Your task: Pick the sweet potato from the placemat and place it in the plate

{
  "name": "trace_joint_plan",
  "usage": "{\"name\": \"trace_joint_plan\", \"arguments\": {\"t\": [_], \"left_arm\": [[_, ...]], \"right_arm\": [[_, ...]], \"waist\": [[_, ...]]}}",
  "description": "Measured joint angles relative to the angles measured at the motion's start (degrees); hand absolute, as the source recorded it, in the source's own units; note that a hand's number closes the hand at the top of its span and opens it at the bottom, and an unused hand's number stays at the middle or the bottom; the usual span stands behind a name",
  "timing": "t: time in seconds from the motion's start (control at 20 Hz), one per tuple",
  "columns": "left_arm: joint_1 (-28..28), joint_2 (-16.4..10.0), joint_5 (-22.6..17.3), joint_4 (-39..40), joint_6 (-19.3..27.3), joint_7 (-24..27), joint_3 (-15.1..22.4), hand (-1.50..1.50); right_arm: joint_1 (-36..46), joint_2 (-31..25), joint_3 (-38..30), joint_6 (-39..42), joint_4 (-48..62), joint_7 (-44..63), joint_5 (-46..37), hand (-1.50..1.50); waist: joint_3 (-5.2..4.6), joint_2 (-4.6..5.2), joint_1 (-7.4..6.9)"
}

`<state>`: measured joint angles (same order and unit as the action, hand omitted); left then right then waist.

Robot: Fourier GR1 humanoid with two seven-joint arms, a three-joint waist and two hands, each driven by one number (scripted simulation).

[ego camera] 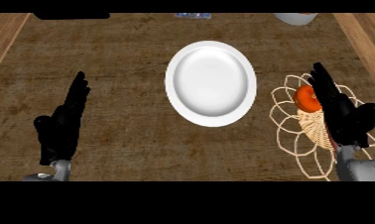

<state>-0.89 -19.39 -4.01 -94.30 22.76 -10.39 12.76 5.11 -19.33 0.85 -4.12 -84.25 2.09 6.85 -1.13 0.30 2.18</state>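
Note:
An orange lies on a round woven placemat (302,134) with looped cream edging at the right of the counter. My right hand (338,105) stands just to its right, fingers straight and pointing away, touching or nearly touching the orange's side and hiding part of it. A white plate (211,83) sits in the middle of the counter, to the left of the placemat, with nothing on it. My left hand (64,119) rests open at the lower left, fingers up.
The counter top (117,54) is dark brown wood. At the far edge sit part of a white bowl (296,18), a small blue item (193,15) and a black object (72,15).

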Motion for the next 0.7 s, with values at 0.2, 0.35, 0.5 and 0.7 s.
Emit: {"name": "trace_joint_plan", "arguments": {"t": [0.2,0.35,0.5,0.7], "left_arm": [[-1.3,-0.1,-1.7,3.5,-4.2,4.2,-1.6,0.00],[-1.3,-1.6,-3.3,4.9,-7.6,7.5,-3.1,0.00],[-0.9,-1.6,-4.7,6.0,-10.0,8.9,-3.2,0.00],[0.0,-1.9,-6.6,9.7,-13.8,13.7,-4.8,0.00]], "right_arm": [[4.4,0.8,-3.7,-1.3,1.6,4.3,2.9,1.50],[7.4,-3.1,-5.8,-1.4,4.0,6.7,1.9,1.50],[6.8,-3.7,-7.8,-10.7,5.7,3.8,-5.2,-1.50],[3.6,2.3,-8.8,-19.6,6.8,-5.4,-8.5,-1.50]], "waist": [[0.70,-0.10,-1.44],[0.41,0.24,-2.08],[0.65,0.23,-2.01],[0.95,0.01,-2.02]]}}
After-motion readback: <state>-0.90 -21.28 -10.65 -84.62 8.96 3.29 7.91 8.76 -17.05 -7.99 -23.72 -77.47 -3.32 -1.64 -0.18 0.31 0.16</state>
